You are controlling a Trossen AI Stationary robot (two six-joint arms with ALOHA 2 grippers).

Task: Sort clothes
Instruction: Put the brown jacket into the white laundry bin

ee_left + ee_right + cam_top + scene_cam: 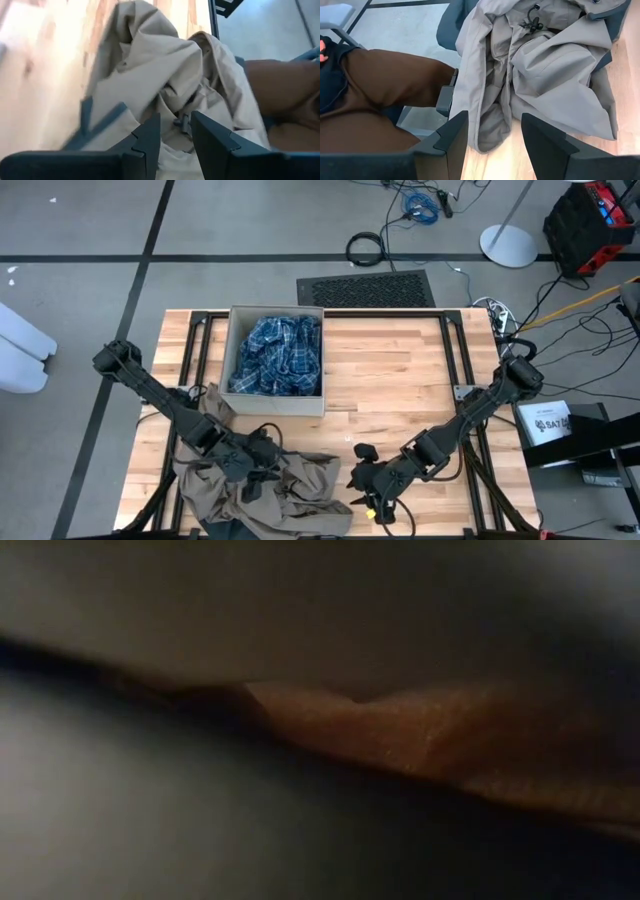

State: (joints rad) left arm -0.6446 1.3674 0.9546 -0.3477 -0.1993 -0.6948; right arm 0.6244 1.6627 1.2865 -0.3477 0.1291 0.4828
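I've got the left gripper [175,142] low over the khaki-tan garment [255,490] at the table's near edge, fingers parted and empty, right gripper [495,142] parted beside it — grab one loose fold and the rest drags off the edge — plaid shirt [280,355] already boxed.

You have open wooden table [400,370] to the right of the cardboard box [276,408], clear across to the table's right edge. The box, filled with the plaid garment [278,355], blocks the far middle-left. The khaki-tan garment [300,485] sprawls over the near-left corner, spilling past the table's near edge, with the left gripper [262,480] on top of it. The right gripper [362,480] sits just beside the garment's right edge. Beyond the near edge, a person's leg [385,85] stands close to the hanging cloth.
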